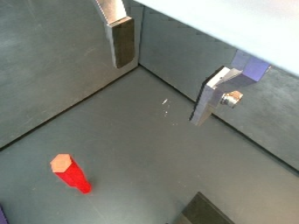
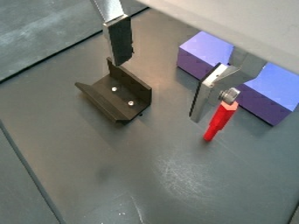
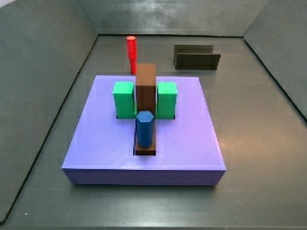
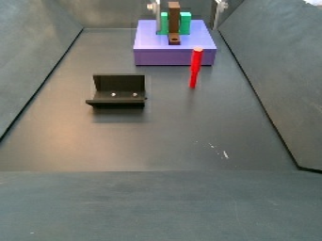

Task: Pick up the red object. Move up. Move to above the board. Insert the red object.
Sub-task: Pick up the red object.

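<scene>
No brand, label or writing can be read on anything in these views.

In both wrist views the gripper [image 2: 163, 74] hangs above the dark floor with its silver fingers [image 1: 121, 39] spread wide and nothing between the dark pads; it touches nothing.

In a side view the fixture [image 4: 117, 91] stands nearest on the floor, a dark U-shaped bracket. Beyond it and off to one side, the red object [image 4: 195, 67] stands upright on the floor, free of the gripper, just in front of the near edge of the board [image 4: 176, 52]. In another side view the lavender board [image 3: 102, 135] carries a brown strip [image 3: 146, 79] down its middle, two green blocks [image 3: 124, 99] flanking it, and a blue peg [image 3: 144, 128] standing in the strip.
</scene>
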Tool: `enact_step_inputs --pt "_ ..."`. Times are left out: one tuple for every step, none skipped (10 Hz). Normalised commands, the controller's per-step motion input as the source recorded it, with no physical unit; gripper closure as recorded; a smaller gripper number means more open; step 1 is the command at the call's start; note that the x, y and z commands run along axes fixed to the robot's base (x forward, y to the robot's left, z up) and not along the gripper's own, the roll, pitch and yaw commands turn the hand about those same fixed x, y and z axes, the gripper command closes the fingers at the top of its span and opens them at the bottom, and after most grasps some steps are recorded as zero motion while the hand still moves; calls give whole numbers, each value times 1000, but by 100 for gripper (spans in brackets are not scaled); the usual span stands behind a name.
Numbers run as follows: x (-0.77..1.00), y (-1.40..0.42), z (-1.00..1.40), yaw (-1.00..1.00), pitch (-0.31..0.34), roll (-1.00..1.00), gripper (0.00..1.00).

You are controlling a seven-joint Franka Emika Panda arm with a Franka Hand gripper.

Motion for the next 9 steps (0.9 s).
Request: enact_step_inputs --pt "-360 -254 -334 -46 -147 -173 0" --pt "-440 -471 -377 -51 -159 -79 0" --pt "-380 -743 -269 -20 -150 0 0" --pt "-323 -840 -229 0 -127 31 0" --pt "-166 -831 -260 0 -107 9 0" --pt "0 -640 -320 0 -96 -13 0" --pt "200 -531 -343 -20 -76 0 0" --pt "126 -340 -420 -40 -86 0 0" --pt "0 -257 -391 0 -51 0 0"
